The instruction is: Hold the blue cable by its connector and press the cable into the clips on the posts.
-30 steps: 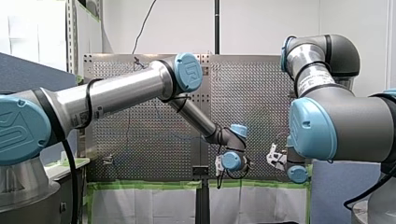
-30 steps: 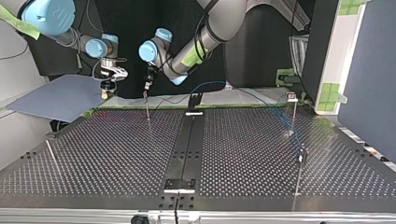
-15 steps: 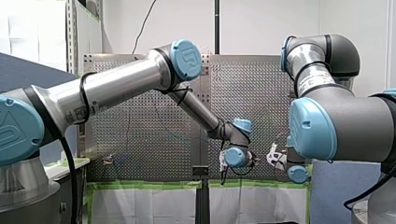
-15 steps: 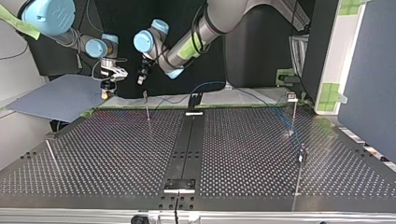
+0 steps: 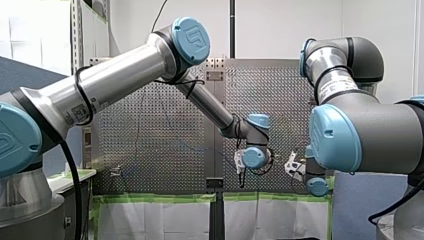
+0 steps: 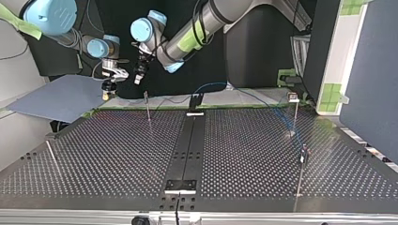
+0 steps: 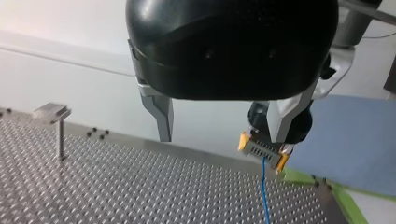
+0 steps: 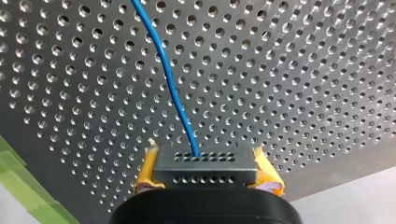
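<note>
My right gripper (image 8: pixel 205 186) has its yellow pads shut on a grey connector (image 8: pixel 205 166); the blue cable (image 8: pixel 169 79) runs from it over the perforated table. In the left wrist view my left gripper (image 7: pixel 222 137) stands open with nothing between its metal fingers (image 7: pixel 161 116). Just beyond it the connector (image 7: pixel 261 149) hangs in the other gripper, with the cable (image 7: pixel 265 191) dropping down. In the top view my left gripper (image 6: pixel 138 75) hovers above a thin post (image 6: pixel 148 107), close beside my right gripper (image 6: pixel 109 89). The cable (image 6: pixel 277 112) shows faintly near two posts (image 6: pixel 294 112) at that view's right.
A short post with a clip (image 7: pixel 55 122) stands on the table beside my left gripper. A blue-grey sheet (image 6: pixel 56 98) lies off the table's far left corner in the top view. A black rail (image 6: pixel 187 145) runs down the table's middle. Another post (image 6: pixel 52 157) leans near the left edge.
My left arm has lifted its gripper off the post and swung it up and toward my right gripper. My right gripper has stayed in place with the connector.
</note>
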Robot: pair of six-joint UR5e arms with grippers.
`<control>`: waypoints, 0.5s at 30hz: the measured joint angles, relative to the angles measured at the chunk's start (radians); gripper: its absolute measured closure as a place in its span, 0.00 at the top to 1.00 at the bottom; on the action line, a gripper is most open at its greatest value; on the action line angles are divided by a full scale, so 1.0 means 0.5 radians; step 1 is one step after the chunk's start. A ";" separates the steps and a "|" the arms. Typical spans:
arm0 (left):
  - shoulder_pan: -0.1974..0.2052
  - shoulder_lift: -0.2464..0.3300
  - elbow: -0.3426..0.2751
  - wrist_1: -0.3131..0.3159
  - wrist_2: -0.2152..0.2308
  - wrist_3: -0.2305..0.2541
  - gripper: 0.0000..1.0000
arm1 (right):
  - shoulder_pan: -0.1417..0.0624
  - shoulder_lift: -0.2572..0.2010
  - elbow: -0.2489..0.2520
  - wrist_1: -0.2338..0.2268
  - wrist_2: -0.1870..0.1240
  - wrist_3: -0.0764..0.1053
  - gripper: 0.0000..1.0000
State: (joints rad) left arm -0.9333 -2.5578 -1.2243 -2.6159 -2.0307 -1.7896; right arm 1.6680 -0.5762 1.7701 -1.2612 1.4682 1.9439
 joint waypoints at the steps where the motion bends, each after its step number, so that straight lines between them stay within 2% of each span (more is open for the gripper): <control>1: 0.003 0.016 -0.017 -0.009 -0.016 -0.008 1.00 | 0.003 0.000 0.000 -0.003 0.000 0.005 0.00; 5: 0.014 0.087 -0.088 -0.067 -0.058 -0.046 1.00 | 0.015 0.000 0.000 -0.016 0.000 0.030 0.00; 12: -0.013 0.214 -0.214 -0.192 -0.108 -0.124 1.00 | 0.036 0.000 0.001 -0.045 0.032 0.105 0.00; 15: -0.025 0.268 -0.268 -0.246 -0.153 -0.130 1.00 | 0.039 0.000 0.000 -0.049 0.040 0.120 0.00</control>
State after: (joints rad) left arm -0.9456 -2.4240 -1.3583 -2.7387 -2.1073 -1.8546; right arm 1.6873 -0.5761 1.7702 -1.2858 1.4881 2.0037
